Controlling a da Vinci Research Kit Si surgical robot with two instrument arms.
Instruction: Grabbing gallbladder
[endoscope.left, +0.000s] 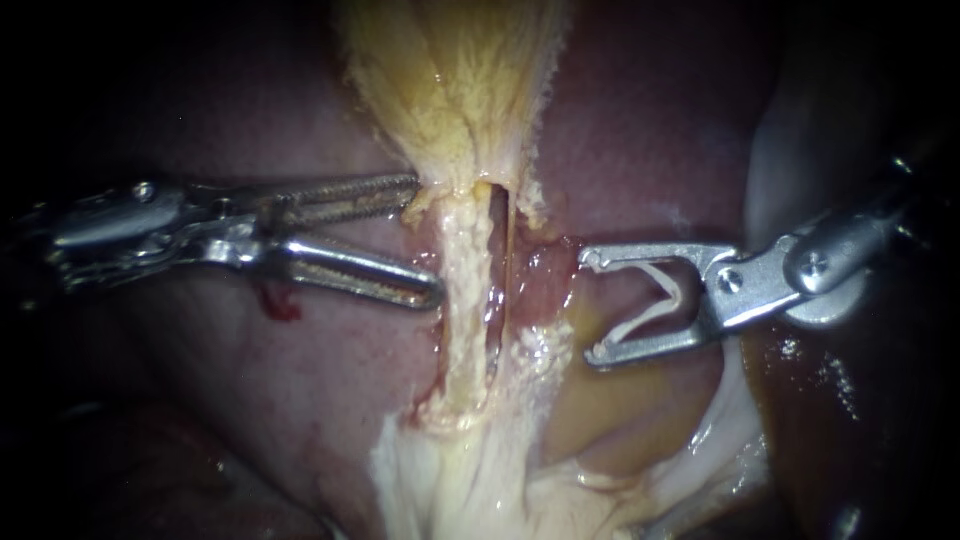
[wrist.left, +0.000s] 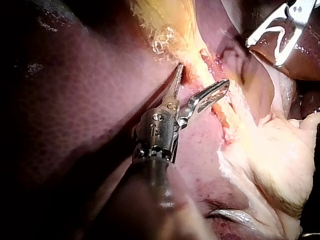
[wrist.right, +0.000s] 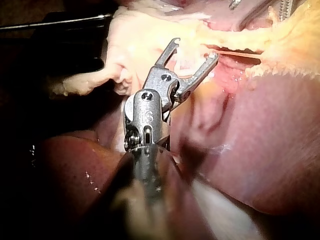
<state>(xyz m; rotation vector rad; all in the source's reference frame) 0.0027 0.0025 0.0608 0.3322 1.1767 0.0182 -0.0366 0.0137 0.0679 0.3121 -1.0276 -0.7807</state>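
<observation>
At the near edge of the endoscope view, pale fatty tissue (endoscope.left: 450, 490) is seen spread over the liver (endoscope.left: 300, 390). A whitish strand (endoscope.left: 462, 300) is carried up from it, away from the camera, to the narrow neck of the gallbladder (endoscope.left: 450, 90).

The gallbladder's yellow, rough-surfaced body is set farthest back, at the top centre. It is judged soft, wet and easily torn. A hold is best taken broadside on the tapered neck, where the wall is gathered, rather than on the thin strand below it.

The left instrument (endoscope.left: 425, 240) is laid almost level across the liver. Its jaws are spread wide and nothing is gripped. The ribbed upper jaw is brought to the edge of the neck, and the smooth lower jaw is held just beside the strand.

The right instrument (endoscope.left: 588, 305) is angled in opposite, on the far side of the strand and apart from it. Its hooked jaws are held well apart, and a white V-shaped clip (endoscope.left: 660, 295) is seated between them, touched by both.

A short advance and a firm but gentle closure are thought to be required of the left instrument.
</observation>
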